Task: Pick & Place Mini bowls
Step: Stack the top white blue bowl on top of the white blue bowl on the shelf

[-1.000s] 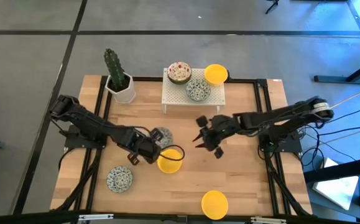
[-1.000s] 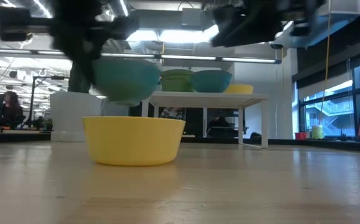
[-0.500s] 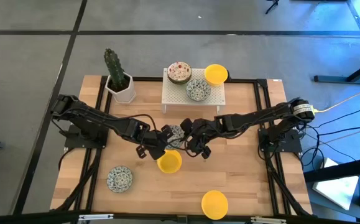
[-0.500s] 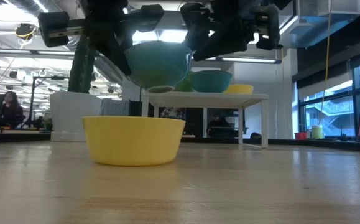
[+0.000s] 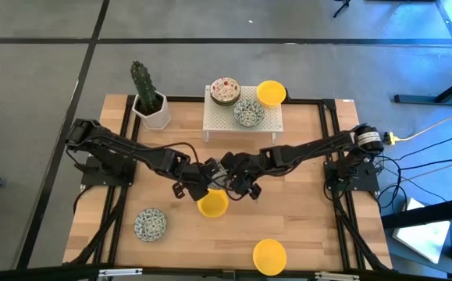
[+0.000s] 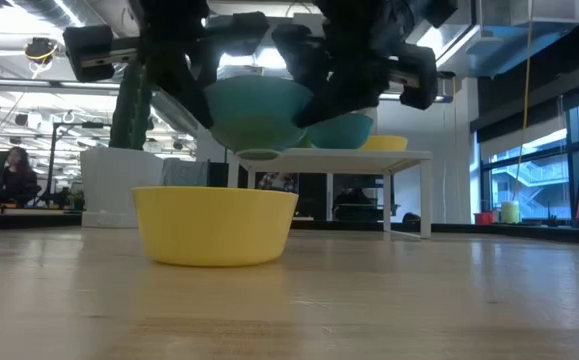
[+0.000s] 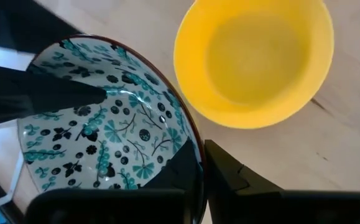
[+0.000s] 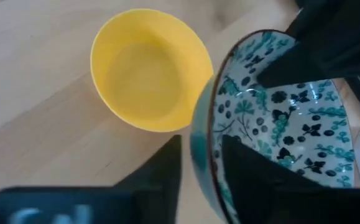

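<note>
Blue-green patterned bowl (image 6: 254,115) now pinched by left end effector (image 5: 200,182), newly arrived right end effector (image 5: 237,178) still closing on its rim.

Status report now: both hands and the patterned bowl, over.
Left hand grips blue-green bowl, right hand still closing on its rim, mid-handover, in air. Yellow bowl just below it.

I see the wooden table (image 5: 304,226) carrying a yellow bowl (image 5: 213,204) just under my two sets of jaws where they meet mid-table. Nearer the front edge from the jaws sits a second yellow bowl (image 5: 269,256), and out on the left-arm side a blue-green patterned bowl (image 5: 150,225). Beyond the jaws stand a small white rack (image 5: 214,121) and a white cactus pot (image 5: 154,114).
</note>
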Robot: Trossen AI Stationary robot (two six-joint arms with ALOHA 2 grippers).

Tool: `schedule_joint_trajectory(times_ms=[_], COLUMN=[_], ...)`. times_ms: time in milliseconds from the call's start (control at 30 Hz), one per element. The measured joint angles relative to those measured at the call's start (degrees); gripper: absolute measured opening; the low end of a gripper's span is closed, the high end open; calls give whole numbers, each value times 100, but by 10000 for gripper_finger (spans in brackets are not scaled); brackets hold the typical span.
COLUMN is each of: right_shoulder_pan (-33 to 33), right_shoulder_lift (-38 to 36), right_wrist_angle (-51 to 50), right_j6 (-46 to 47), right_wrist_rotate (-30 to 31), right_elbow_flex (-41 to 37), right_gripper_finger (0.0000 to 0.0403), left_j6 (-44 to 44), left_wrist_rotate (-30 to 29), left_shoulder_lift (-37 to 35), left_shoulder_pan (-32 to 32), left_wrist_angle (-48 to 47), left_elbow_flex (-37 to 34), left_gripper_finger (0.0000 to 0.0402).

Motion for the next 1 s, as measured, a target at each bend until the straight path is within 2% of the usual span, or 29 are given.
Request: schedule_joint_trajectory(times_ms=[133, 167, 367, 467, 700, 900, 1000], right_shoulder_pan=[8, 17, 6, 31, -17, -244, -456], right_shoulder_lift=[-49, -52, -79, -105, -108, -307, -562], right_wrist_angle=[-108, -180, -931, -1415, -3251, -3968, -4190], right_j6=[-141, -158, -55, 128, 588, 888, 1165], right_wrist_rotate=[-167, -177, -76, 26, 652, 705, 930], right_elbow_flex=[-4, 20, 342, 569, 1520, 2094, 2239], right_gripper_finger=[31, 22, 17, 16, 16, 16, 16], left_j6=[165, 208, -187, -830, -2499, -3275, -3560], left_wrist_rotate=[96, 107, -140, -388, -646, -1161, -1208], left_shoulder_lift=[0, 0, -15, -18, -131, -510, -756], left_shoulder_pan=[7, 6, 18, 40, 83, 176, 196], left_wrist_angle=[157, 211, 555, 712, 937, 900, 441], left_elbow_flex=[2, 2, 2, 2, 41, 54, -32], left_gripper_finger=[19, 23, 59, 80, 132, 164, 172])
